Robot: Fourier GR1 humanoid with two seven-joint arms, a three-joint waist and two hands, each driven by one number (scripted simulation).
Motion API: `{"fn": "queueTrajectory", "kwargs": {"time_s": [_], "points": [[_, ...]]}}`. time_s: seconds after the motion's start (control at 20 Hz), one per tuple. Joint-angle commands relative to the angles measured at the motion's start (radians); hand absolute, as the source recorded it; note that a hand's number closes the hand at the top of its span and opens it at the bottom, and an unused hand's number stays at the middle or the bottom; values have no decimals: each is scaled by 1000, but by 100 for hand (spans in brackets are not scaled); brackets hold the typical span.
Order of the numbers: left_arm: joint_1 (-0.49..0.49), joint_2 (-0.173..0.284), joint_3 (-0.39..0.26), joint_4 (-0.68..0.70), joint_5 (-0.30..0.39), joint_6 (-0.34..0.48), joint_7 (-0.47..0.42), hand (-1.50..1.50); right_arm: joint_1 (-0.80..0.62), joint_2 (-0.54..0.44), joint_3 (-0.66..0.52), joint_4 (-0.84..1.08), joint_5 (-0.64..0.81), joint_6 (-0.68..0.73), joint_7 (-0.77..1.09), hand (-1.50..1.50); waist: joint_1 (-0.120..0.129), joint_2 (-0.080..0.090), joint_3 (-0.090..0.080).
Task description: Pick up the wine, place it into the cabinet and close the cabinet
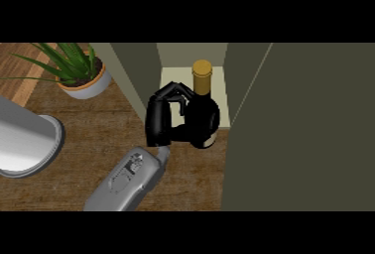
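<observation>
Left hand (pixel 162 116) clamped on the wine bottle (pixel 202 74), black fingers curled round its dark body from the left side, just below the gold-capped neck. Grey forearm reaching in from the near edge, left of centre, angled far and right toward the cabinet (pixel 132 69). Bottle held roughly upright at the cabinet's open mouth, gold top over the pale inner shelf (pixel 174 74), dark base at the shelf's near edge. Cannot tell whether the base rests on the shelf or hangs above it.

Cabinet door (pixel 300 129) swung open, filling the right side as a broad olive panel, just right of the bottle. Cabinet's left wall close beside the curled fingers.

On the wooden counter (pixel 81 183): a potted plant (pixel 82 79) at far left, green leaves spreading from a pale pot with an orange band, well apart from the hand. A large grey metal cylinder (pixel 26 139) at the left edge, standing upright, partly cut off by the frame.
</observation>
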Motion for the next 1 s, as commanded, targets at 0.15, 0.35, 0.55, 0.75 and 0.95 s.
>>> {"fn": "queueTrajectory", "kwargs": {"time_s": [0.15,0.35,0.55,0.75,0.95], "points": [[46,-1,47,17,46,-52,-76,150,-7,-31,-66,-100,-116,-6,68,-150,7,0,0],[-90,14,146,206,73,-136,-87,150,-1,7,-27,-24,-45,9,-29,-150,3,3,0],[-173,-1,155,242,74,-127,-6,150,-23,-4,-53,-73,-95,-21,42,-150,1,1,0],[-196,4,206,297,119,-159,-57,150,-10,-9,-49,-134,-124,-23,89,-150,-5,1,0],[-279,-1,186,441,122,-136,-77,150,16,-4,-53,-84,-109,0,46,-150,-11,4,0]]}}
